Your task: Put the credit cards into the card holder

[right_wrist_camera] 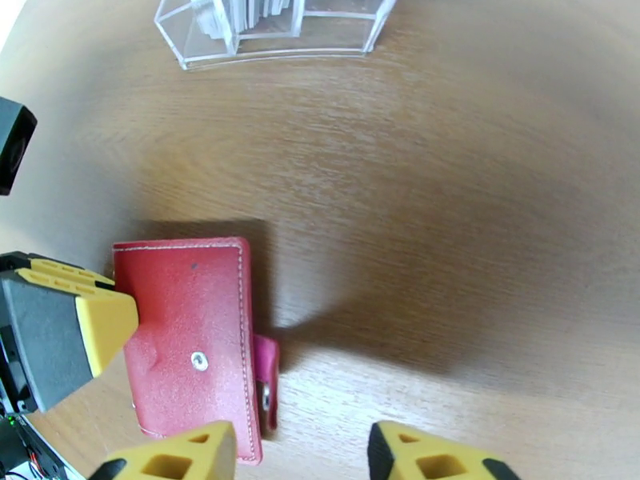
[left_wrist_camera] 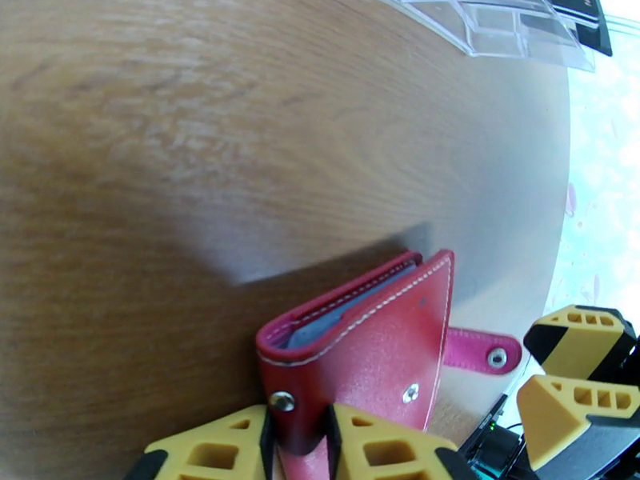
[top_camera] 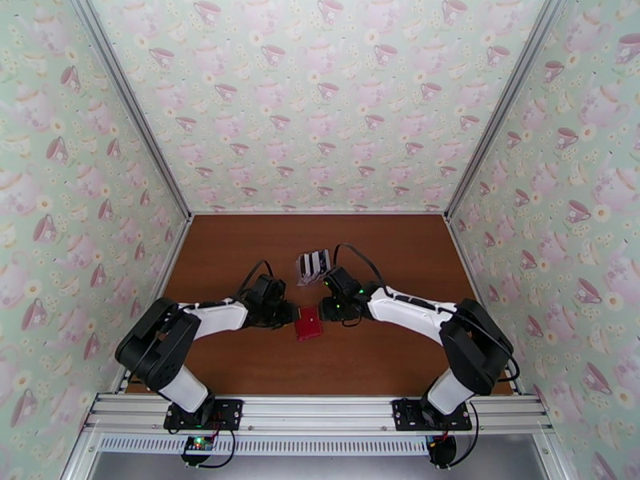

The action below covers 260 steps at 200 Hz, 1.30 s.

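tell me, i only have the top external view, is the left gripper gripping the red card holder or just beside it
observer: in the left wrist view the left gripper has a finger on each side of the near edge of the card holder
operator: is the snap fastened
observer: no, the snap tab sticks out loose to one side
operator: and the right gripper
observer: the right gripper is open, nothing between its fingers, close to that tab

White arms (top_camera: pixel 216 316), black joints (top_camera: pixel 156 346); black cables (top_camera: pixel 358 254); yellow tool fingers (left_wrist_camera: pixel 384 450).
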Motion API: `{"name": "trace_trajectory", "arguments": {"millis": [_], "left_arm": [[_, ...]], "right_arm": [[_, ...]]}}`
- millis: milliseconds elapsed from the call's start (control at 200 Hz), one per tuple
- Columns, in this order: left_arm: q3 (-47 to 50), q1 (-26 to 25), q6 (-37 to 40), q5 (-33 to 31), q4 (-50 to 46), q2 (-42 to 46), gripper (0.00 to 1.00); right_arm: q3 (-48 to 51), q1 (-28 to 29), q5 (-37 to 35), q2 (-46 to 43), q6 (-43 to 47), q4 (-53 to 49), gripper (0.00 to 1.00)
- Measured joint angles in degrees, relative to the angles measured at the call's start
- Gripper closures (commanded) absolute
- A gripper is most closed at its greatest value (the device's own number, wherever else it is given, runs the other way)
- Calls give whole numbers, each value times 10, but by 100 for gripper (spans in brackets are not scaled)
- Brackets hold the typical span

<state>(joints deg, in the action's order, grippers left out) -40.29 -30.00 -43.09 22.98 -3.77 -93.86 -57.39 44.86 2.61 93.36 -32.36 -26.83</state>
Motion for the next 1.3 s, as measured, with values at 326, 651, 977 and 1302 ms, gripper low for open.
{"name": "trace_trajectory", "arguments": {"millis": [326, 651, 977, 1302], "left_arm": [[-37, 0, 17, -10, -20, -25, 76], [-37, -1, 22, -9, -27, -8, 60], [-21, -23, 21, -9, -29, 11, 61], [-5, -38, 13, -8, -9, 3, 64]], "right_arm": [[24, -4, 22, -21, -13, 28, 70], [38, -13, 28, -32, -33, 38, 73], [38, -14, 28, -32, -35, 41, 76], [39, -26, 41, -32, -41, 54, 76]]}}
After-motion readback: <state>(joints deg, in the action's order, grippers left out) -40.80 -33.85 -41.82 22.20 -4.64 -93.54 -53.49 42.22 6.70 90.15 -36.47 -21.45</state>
